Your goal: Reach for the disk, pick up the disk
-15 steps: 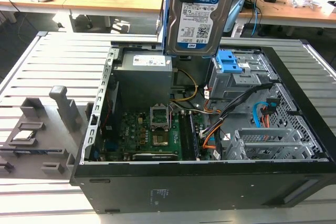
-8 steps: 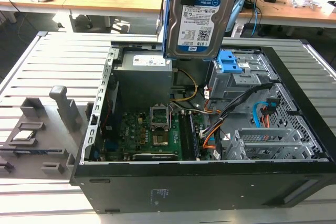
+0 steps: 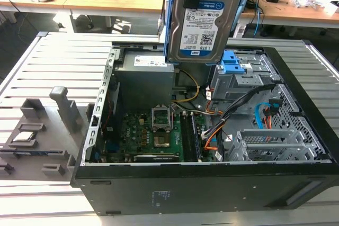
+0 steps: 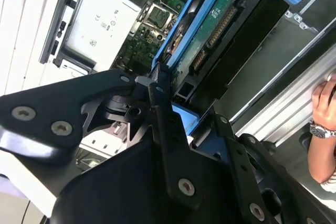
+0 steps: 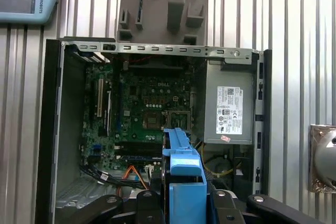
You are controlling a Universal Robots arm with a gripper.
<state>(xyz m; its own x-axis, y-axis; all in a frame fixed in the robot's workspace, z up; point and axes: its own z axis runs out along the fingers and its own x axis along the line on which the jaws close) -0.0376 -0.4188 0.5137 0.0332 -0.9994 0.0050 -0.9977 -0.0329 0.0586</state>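
- Table (image 3: 63,62) of pale grey metal slats carries the whole scene; in the exterior view, benches strewn with cables run behind it.
- Black tower computer case (image 3: 212,189) lies on its side with the panel off, exposing the green motherboard (image 3: 137,136) and boxy silver power supply (image 5: 228,111).
- Up goes the disk (image 3: 204,17), a silver-grey rectangular hard drive in a bright blue plastic bracket. It hangs upright in the air above the open case, clear of every wall, with free room all round.
- The exterior view gives its white-and-blue label face; the second wrist view gives the other side, a green circuit board (image 4: 210,35).
- The black gripper (image 5: 181,203) is clamped tight on the disk's bracket, its fingers (image 4: 163,124) pressed against the blue edge.
- A grey moulded fixture (image 3: 63,109) sits on the table beside the case, at the exterior view's left, with a small square silver chip (image 3: 25,137) seated in it.
- A person's hand (image 4: 323,103) wearing a wristwatch rests near the table edge in the second wrist view.
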